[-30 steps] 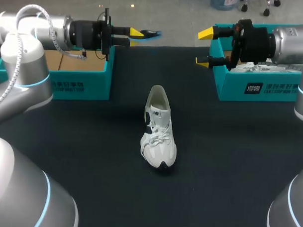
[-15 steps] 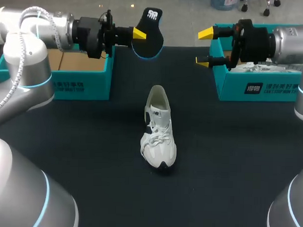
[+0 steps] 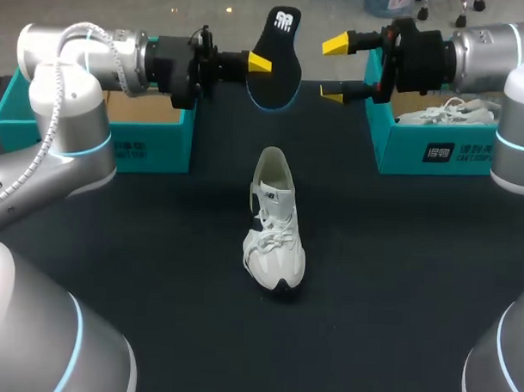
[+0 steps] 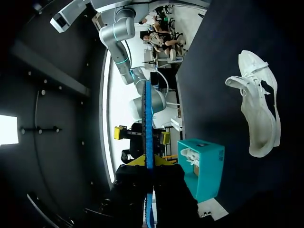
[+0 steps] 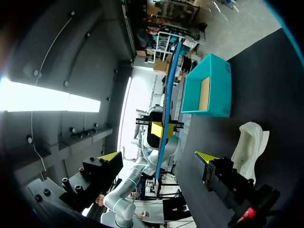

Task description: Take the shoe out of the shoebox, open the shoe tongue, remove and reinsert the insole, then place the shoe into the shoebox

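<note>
Our left gripper (image 3: 260,63) pinches the insole (image 3: 279,63) upright. Our right gripper (image 3: 335,71) stands wide open and empty just beside it. We should probably grip its free end squarely.

The left arm (image 3: 72,86) comes in level, well behind the shoe (image 3: 275,231) and to its left, with the wrist stretched toward the middle. The left gripper (image 3: 260,63) hangs above and behind the shoe's heel, its fingers clamped on the upright insole (image 3: 279,72). The right arm (image 3: 486,53) also lies level, behind the shoe and to its right. The right gripper (image 3: 333,71) faces the left one, its fingers spread wide, one above the other, near the insole but apart from it.
</note>
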Robot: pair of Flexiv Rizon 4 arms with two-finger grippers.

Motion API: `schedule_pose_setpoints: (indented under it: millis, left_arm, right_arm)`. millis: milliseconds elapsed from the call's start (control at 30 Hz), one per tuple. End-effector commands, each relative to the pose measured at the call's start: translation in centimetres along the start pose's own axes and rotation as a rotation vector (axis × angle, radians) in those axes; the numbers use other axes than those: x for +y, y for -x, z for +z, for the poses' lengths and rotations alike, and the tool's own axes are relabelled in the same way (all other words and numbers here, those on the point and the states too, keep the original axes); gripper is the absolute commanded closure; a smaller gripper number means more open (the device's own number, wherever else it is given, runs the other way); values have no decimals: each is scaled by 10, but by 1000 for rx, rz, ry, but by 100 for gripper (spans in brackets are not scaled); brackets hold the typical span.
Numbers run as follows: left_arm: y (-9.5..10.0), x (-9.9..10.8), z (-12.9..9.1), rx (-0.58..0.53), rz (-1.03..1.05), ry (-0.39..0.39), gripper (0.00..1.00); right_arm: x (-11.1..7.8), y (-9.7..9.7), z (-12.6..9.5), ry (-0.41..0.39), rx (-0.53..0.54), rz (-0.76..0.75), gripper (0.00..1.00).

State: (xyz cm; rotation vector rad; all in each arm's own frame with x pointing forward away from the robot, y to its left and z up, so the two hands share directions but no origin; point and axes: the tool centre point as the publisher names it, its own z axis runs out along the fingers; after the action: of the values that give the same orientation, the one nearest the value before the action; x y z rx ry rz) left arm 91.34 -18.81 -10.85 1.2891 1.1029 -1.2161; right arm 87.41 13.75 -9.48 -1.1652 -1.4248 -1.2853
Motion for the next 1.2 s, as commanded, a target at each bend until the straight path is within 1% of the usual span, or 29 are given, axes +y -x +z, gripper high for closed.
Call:
schedule_pose_setpoints:
  millis: [33, 100, 167, 233, 267, 300, 333, 400, 533, 600, 833, 900, 933, 1000, 1033, 1067, 1167, 1200]
  left_arm:
    - [-2, 7, 15, -7, 19, 5, 100]
    - [-2, 7, 20, -11, 23, 8, 100]
    - [-3, 6, 23, -19, 27, 12, 100]
    - [-4, 5, 26, -18, 33, 14, 100]
    - [-4, 4, 27, -17, 34, 14, 100]
    - [-5, 4, 27, -16, 37, 16, 100]
    - [-6, 3, 27, -15, 37, 17, 100]
    - [-7, 2, 28, -10, 37, 17, 100]
    - [-7, 2, 28, -15, 42, 24, 100]
    - [-6, 2, 30, -21, 47, 30, 100]
    - [-4, 0, 38, -28, 58, 28, 100]
    - [-4, 0, 38, -32, 62, 34, 100]
    - [-4, 0, 38, -35, 64, 38, 100]
    - [-4, 1, 38, -40, 64, 43, 100]
    - [-3, 1, 38, -43, 64, 44, 100]
    - [-3, 1, 37, -46, 66, 47, 100]
    - [-2, 2, 37, -54, 69, 54, 100]
    - [-2, 2, 37, -54, 68, 53, 98]
  right_arm:
    - [11, 3, 9, -28, -2, 4, 1]
    - [12, 3, 11, -29, -2, 5, 9]
    - [14, 4, 13, -31, -5, 6, 21]
    - [16, 5, 13, -30, -13, 9, 40]
    - [18, 5, 13, -28, -14, 10, 47]
    - [19, 5, 13, -27, -14, 11, 48]
    - [20, 5, 13, -26, -15, 13, 44]
    - [21, 6, 13, -30, -18, 14, 47]
    - [23, 8, 14, -39, -23, 18, 47]
    - [23, 9, 17, -43, -23, 21, 51]
    - [24, 12, 21, -47, -25, 31, 54]
    - [24, 12, 21, -44, -27, 32, 62]
    - [24, 12, 21, -44, -28, 33, 67]
    - [23, 13, 20, -43, -31, 34, 82]
    - [23, 13, 20, -43, -31, 35, 94]
    - [22, 13, 20, -42, -31, 36, 100]
    - [21, 13, 21, -43, -31, 35, 100]
    - [20, 14, 21, -44, -28, 34, 100]
